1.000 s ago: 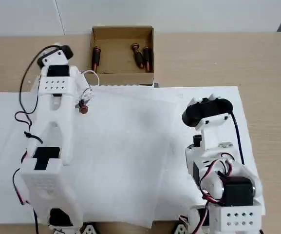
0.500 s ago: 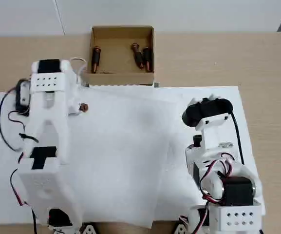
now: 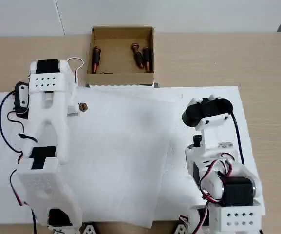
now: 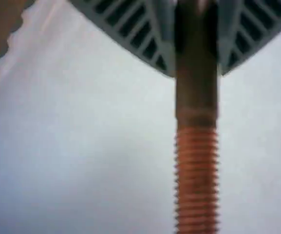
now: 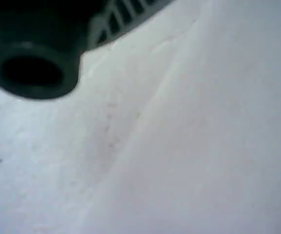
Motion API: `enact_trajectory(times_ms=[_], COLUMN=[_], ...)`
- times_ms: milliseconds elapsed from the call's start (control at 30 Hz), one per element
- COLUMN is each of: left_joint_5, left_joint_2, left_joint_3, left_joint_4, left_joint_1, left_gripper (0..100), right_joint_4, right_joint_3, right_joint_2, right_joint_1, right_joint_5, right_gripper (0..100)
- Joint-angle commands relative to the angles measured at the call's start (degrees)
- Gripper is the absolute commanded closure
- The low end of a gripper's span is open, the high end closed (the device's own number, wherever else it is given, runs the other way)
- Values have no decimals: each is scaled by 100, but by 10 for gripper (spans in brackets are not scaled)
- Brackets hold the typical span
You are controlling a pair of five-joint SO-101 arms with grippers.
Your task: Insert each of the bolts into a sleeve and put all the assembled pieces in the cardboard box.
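There was the box, on the wooden surface at the far edge of the white sheet. It held three assembled pieces: one lay by the left wall, and two lay side by side on the right. The left claw was clamped tight on a copper bolt, threads poking out over the sheet, near-left of the box. At near right, the right claw gripped a dark sleeve, its open end showing above the sheet.
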Motion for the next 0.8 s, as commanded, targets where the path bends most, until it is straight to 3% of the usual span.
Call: enact_trajectory(times_ms=[0,100,233,400,500,667,767], left_joint_5=[-53,-308,-1064,-2664,-4158,-7631,-9011], left_joint_2=[-70,-70,-88,-114,-114,-62,-62], left_joint_3=[-251,-251,-251,-251,-251,-233,-259], left_joint_4=[26,18,18,44,79,202,185], left_joint_1=[-9,0,-35,-44,-44,-44,-44], left_gripper=[852,790,785,785,785,785,785], right_joint_4=[-127,-127,-127,-127,-127,-136,-136], right_joint_3=[-26,-26,-26,-26,-26,-26,-26], right_joint_2=[-66,-66,-66,-66,-66,-66,-66], right_joint_1=[48,48,48,48,48,48,48], right_joint_5=[-44,-44,-44,-44,-35,-18,0], right_gripper=[995,995,995,995,995,995,995])
